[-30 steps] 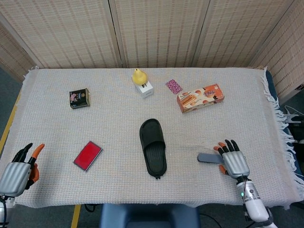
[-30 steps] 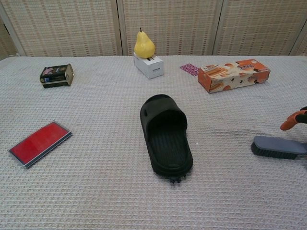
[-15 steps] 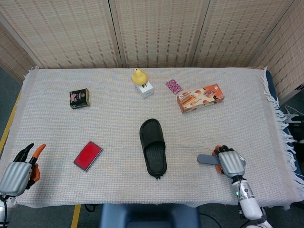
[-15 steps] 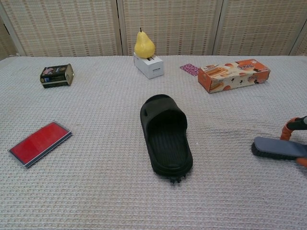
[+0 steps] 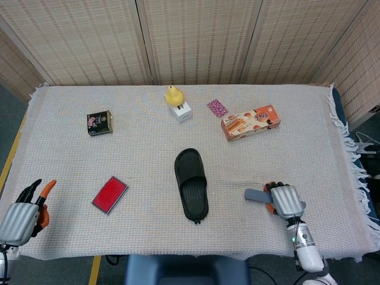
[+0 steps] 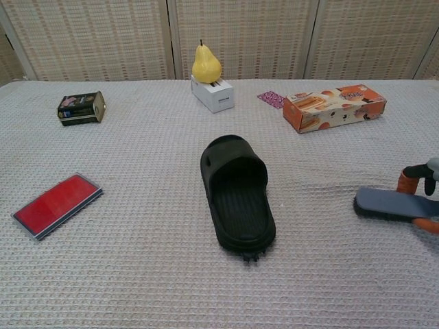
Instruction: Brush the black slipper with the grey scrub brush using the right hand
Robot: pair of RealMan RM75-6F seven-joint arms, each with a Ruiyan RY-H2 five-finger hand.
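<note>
The black slipper lies in the middle of the table, toe end away from me. To its right my right hand grips the handle of the grey scrub brush. The brush head points left toward the slipper, a clear gap apart from it, and sits slightly off the cloth. My left hand hovers over the table's near left corner, fingers apart and holding nothing; only the head view shows it.
A red flat case lies left of the slipper. Along the far side stand a dark tin, a pear on a white box, a small patterned packet and an orange carton.
My right hand closed its fingers around the brush handle, and the brush shifted slightly left toward the slipper and lifted a little. The left hand stayed put.
</note>
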